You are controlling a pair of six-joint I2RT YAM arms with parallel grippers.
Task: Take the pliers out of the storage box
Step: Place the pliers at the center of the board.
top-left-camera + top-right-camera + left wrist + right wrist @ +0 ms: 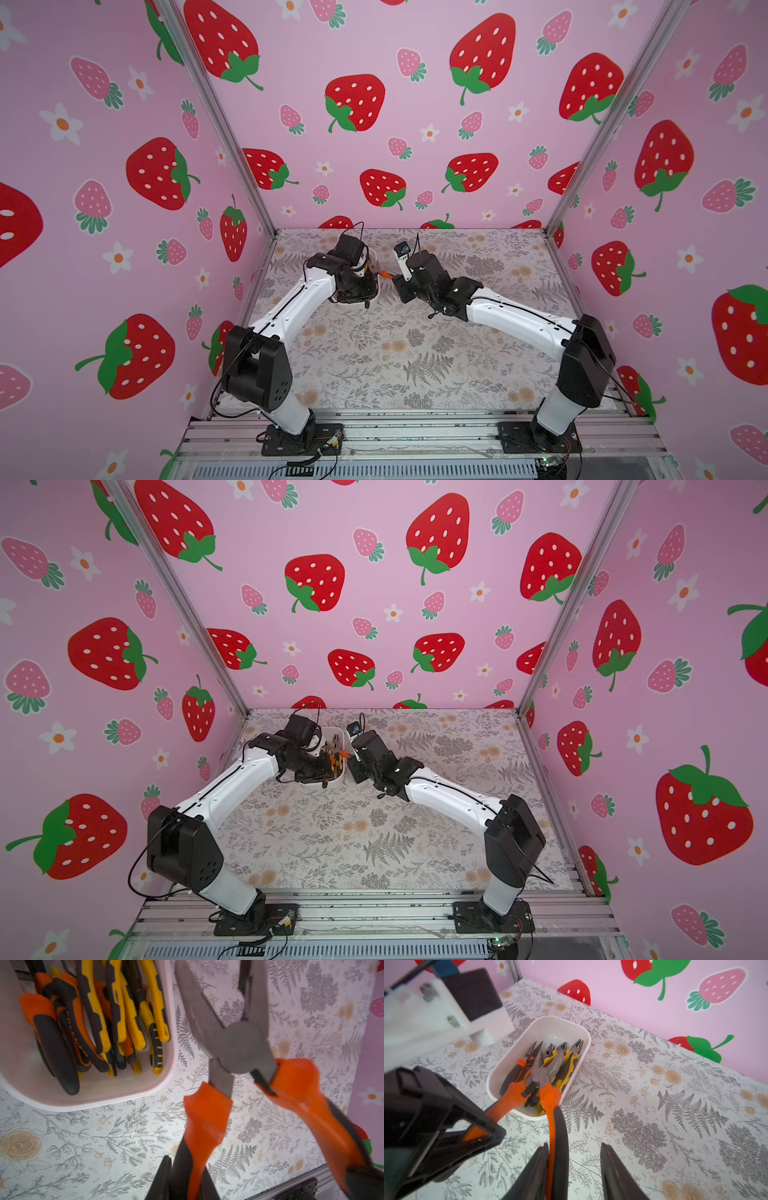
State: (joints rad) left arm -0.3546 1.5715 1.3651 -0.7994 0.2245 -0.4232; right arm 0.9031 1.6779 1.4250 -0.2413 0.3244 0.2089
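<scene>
- Strawberry-print walls point(374, 104), floral table point(415, 353). The white storage box point(560, 1028) sits toward the back, under the left wrist.
- Left gripper point(185, 1169) is clamped on one handle of the orange pliers point(239, 1047). Handles are splayed wide, and the head is up above the pile, by the box rim on the right arm's side.
- Right gripper point(575, 1151) jaws are parted. The other handle lies against one finger with a gap to the other, so no grip.
- Step, my read: a one-handle hold will let the tool swing. Clear the rim, move over bare table, set down low before letting go.
- Count: one box, one pair held out. Boxed pliers point(564, 1057): at least four heads show. Orange and yellow handles overlap, so can't tell the exact total.
</scene>
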